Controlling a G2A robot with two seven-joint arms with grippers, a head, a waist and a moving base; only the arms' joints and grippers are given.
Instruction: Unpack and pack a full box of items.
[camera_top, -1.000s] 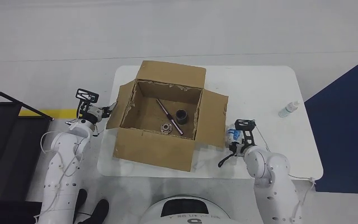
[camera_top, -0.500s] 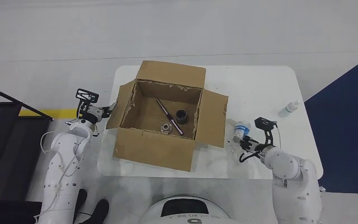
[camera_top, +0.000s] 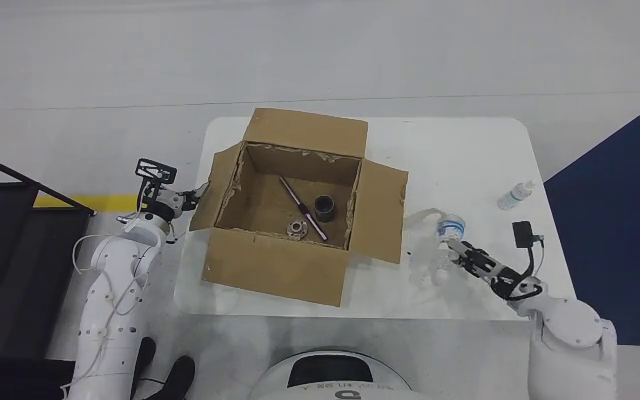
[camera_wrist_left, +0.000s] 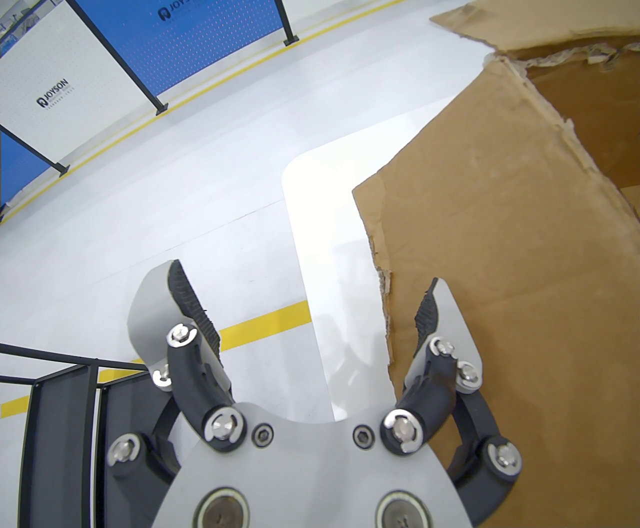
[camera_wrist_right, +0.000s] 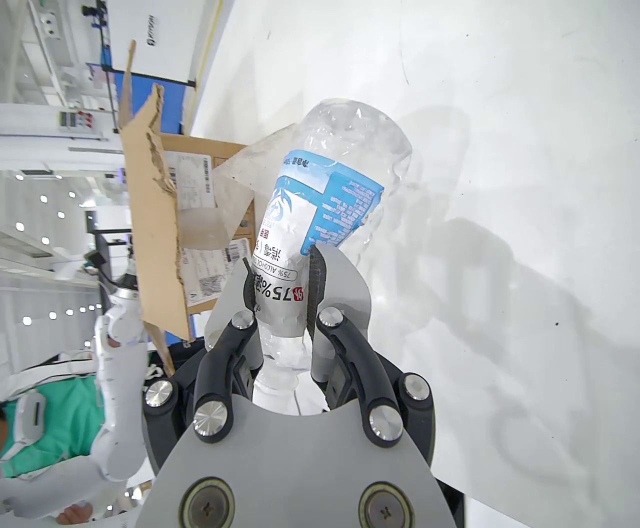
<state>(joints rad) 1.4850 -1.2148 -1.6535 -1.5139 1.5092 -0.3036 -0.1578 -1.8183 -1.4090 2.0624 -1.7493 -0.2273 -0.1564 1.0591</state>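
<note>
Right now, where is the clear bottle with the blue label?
In the top view, the clear bottle is held in the right pincer over the table, just beside the right flap of the cardboard box.

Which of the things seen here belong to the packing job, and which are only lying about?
Job: box, rod, black cylinder and metal fitting inside it, bottle in the right pincer, probably the small bottle on the table.
Lying about: black rack, blue boards.
</note>
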